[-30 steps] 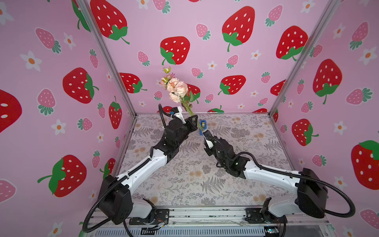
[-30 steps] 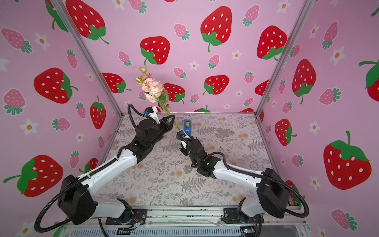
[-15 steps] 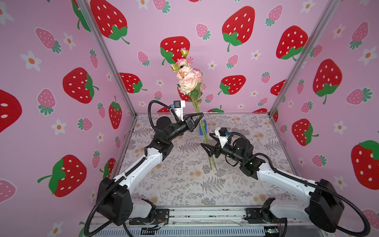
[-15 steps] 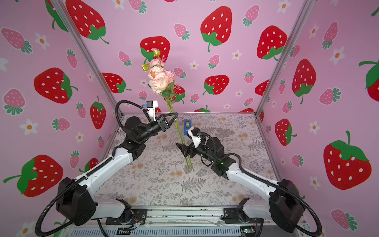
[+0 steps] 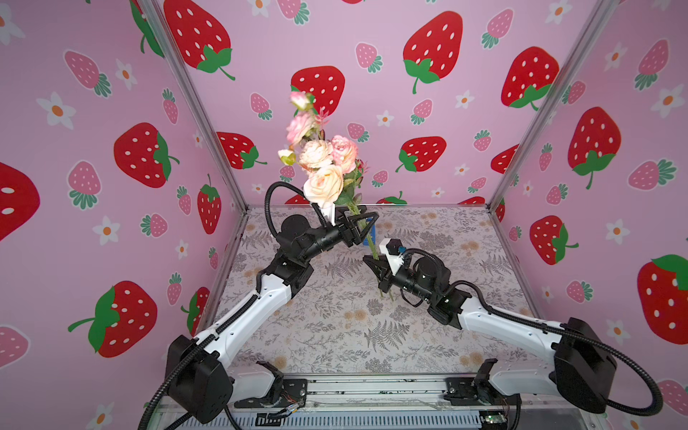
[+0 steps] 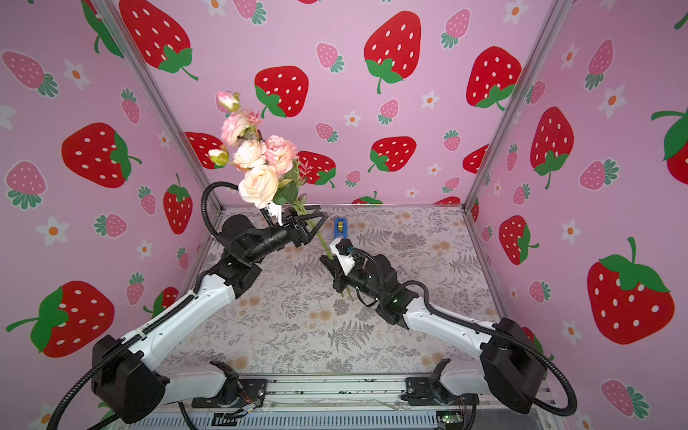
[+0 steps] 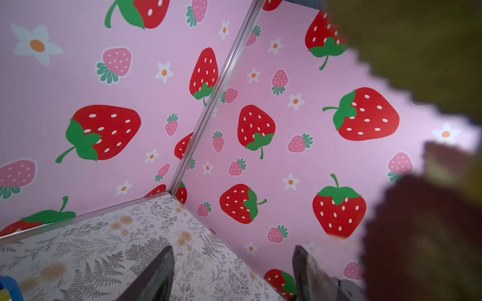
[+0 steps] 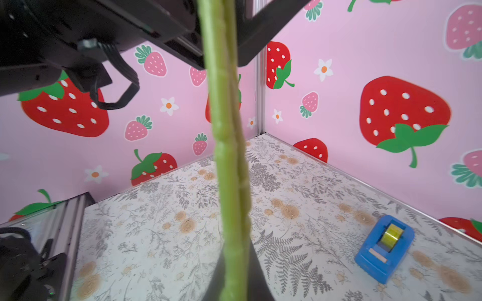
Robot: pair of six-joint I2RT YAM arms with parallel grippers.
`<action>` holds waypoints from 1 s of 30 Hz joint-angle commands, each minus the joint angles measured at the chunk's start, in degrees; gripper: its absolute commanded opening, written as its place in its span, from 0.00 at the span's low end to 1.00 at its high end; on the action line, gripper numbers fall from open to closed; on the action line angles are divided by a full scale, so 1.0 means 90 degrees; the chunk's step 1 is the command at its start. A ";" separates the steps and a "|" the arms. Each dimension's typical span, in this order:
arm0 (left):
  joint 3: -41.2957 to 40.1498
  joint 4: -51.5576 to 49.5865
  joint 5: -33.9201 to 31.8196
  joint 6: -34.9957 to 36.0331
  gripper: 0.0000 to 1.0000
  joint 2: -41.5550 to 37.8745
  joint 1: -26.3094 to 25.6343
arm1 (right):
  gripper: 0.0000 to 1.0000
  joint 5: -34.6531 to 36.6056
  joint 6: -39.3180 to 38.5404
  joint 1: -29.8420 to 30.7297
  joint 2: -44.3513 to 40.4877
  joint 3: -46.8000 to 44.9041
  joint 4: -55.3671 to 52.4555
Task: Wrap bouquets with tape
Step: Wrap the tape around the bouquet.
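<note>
Above the middle of the patterned table (image 5: 335,335), the bouquet (image 5: 324,167) stands nearly upright in the air, its pink and cream roses leaning a little to the left, over the left gripper, in both top views. The right gripper (image 5: 372,262) is clamped on the lower part of the green stems (image 8: 229,156), which run down between its fingers in the right wrist view; their cut ends poke out below it, and whether they reach the table I cannot tell. Higher up, just under the leaves, the left gripper (image 5: 366,229) has its jaws spread wide with the stems passing between them, gripping nothing; the left wrist view shows its two fingers (image 7: 161,273) well apart. The blue tape dispenser (image 6: 340,228) with its yellowish roll sits on the table near the back wall, just behind the stems and apart from both grippers.
</note>
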 commanded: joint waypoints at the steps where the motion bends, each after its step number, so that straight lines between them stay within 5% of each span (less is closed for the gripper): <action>1: -0.0192 -0.0080 -0.0938 0.0033 0.75 -0.0302 -0.0009 | 0.00 0.1034 -0.0467 0.0116 -0.0181 -0.0062 0.0476; 16: -0.0829 0.0445 -0.1245 -0.0126 0.81 -0.0602 -0.0526 | 0.00 0.2520 -0.0420 0.0216 0.0090 0.0144 0.0550; 30: -0.1165 0.1362 -0.2655 -0.0842 0.79 -0.0766 -0.0723 | 0.00 0.3201 -0.0703 0.0378 0.0332 0.0148 0.0736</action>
